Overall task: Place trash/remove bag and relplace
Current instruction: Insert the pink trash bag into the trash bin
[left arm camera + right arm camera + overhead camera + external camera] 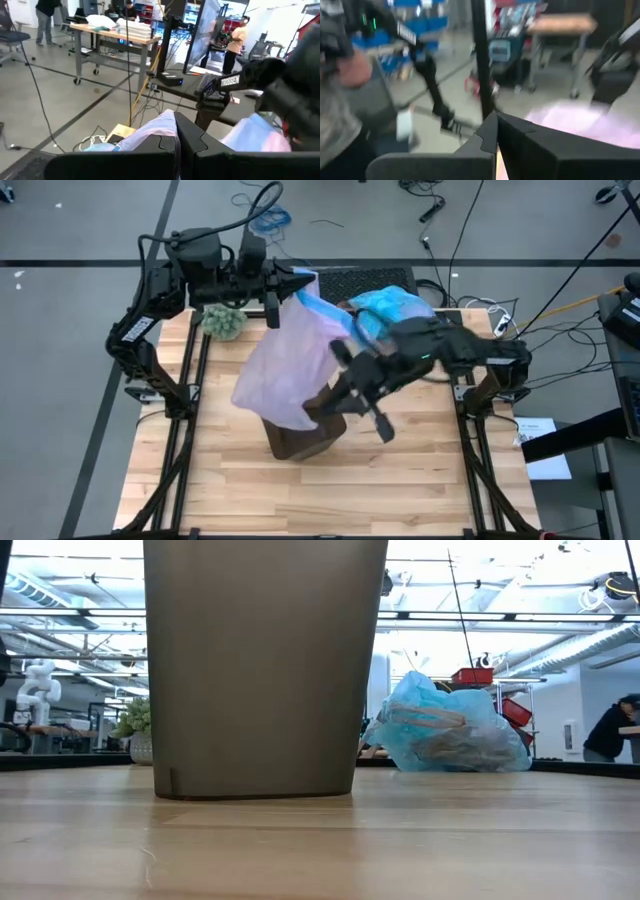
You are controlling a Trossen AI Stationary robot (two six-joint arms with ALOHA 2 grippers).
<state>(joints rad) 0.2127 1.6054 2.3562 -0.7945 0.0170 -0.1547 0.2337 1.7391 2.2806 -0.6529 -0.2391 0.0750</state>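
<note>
Both grippers' fingers [177, 145] clamped shut on pink bag [290, 365] over bin [262, 665]

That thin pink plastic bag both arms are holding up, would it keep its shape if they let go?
Probably not. The translucent pink plastic bag hangs in limp folds between the left gripper and right gripper, so it looks floppy, light, and likely to collapse over the brown bin.

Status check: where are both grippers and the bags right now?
Left gripper shut on pink bag, right gripper shut on it over bin. Blue bag full, parked at back. Green ball clear.
</note>
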